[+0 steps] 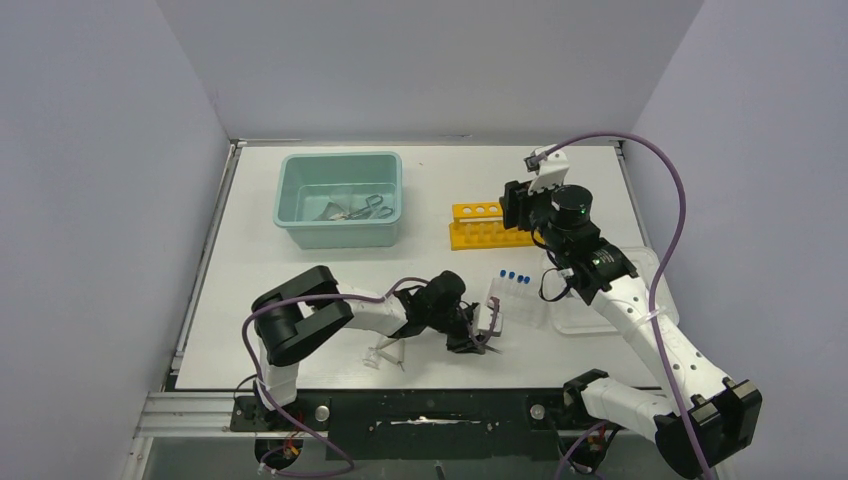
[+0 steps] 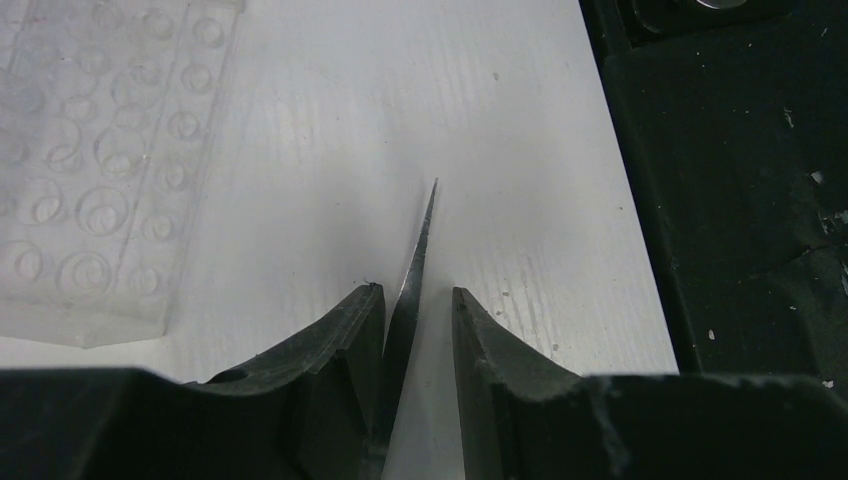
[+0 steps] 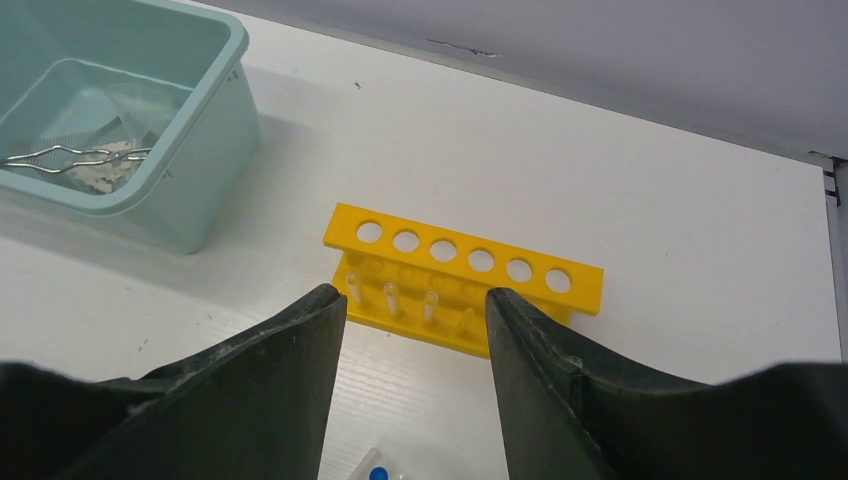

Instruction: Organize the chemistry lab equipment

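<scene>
Left gripper, top view: low on the table near the front edge, arm stretched rightward. The thin tweezers sit right at its tip, too small here to read the grip. Clear droppers lie on the table beside the left forearm. Blue-capped tubes stand just behind the left gripper. Right gripper is raised over the yellow rack, well apart from the tweezers, so the left arm is nearer. Forceps are in the teal tub.

Left wrist view: left gripper has its jaws partly spread and straddling the tweezers. The long axis runs straight out from the palm, tip pointing away. The blade lies against the left finger; bare table shows between it and the right finger, so not pinched yet. Clear well tray lies off to the left. Likely next: the jaws only need to narrow, no re-aiming.

Right wrist view: right gripper is spread wide, nothing between the fingers. Yellow rack is ahead, teal tub upper left with the forceps inside, one blue cap at the bottom edge.
</scene>
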